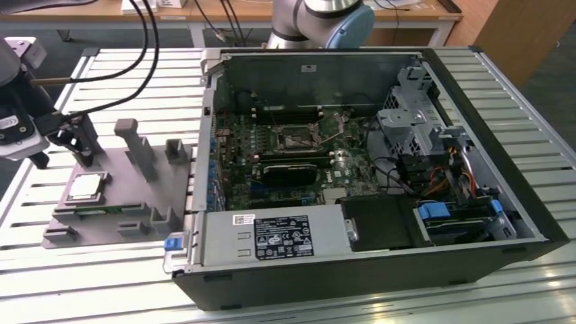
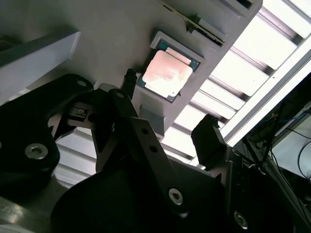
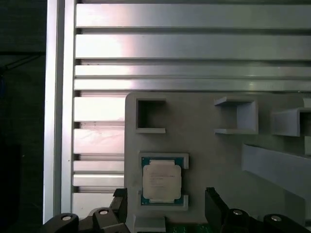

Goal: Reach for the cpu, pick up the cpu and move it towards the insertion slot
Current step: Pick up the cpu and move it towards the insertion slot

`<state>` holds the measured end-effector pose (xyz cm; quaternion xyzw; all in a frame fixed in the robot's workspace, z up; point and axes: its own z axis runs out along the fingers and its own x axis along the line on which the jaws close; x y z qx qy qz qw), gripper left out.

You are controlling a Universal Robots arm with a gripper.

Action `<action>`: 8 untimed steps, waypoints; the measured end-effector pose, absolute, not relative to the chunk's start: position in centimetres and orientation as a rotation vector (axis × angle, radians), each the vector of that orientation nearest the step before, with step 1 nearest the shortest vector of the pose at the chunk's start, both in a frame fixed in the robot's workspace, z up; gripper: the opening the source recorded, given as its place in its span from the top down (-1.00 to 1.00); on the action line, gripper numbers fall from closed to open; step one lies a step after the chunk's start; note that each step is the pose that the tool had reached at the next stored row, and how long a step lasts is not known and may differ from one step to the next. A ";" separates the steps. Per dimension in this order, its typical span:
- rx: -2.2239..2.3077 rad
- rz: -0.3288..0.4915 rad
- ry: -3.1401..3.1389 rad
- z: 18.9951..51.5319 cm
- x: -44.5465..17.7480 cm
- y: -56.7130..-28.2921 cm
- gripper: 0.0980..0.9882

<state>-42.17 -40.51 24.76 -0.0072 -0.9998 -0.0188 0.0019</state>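
Tool (image 3: 165, 206) right up close in both wrist views, black fingers (image 3: 214, 206) spread wide, nothing gripped. Just past the tips, the cpu (image 3: 162, 180) lies flat in its square recess on the grey tray (image 3: 209, 160), silver top up. In the exterior view the tool hangs over the tray's far end at the exterior view's left, apart from the cpu. Well off to the exterior view's right, inside the open computer case (image 1: 360, 283), the insertion slot (image 1: 295, 140) sits on the green board (image 1: 236, 169).
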 end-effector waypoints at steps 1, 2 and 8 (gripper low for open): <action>-0.023 -0.059 -3.137 24.6 -42.2 -40.5 -0.43; -0.024 -0.059 -3.137 24.4 -42.2 -40.5 -0.43; -0.025 -0.059 -3.136 23.4 -42.2 -40.6 -0.43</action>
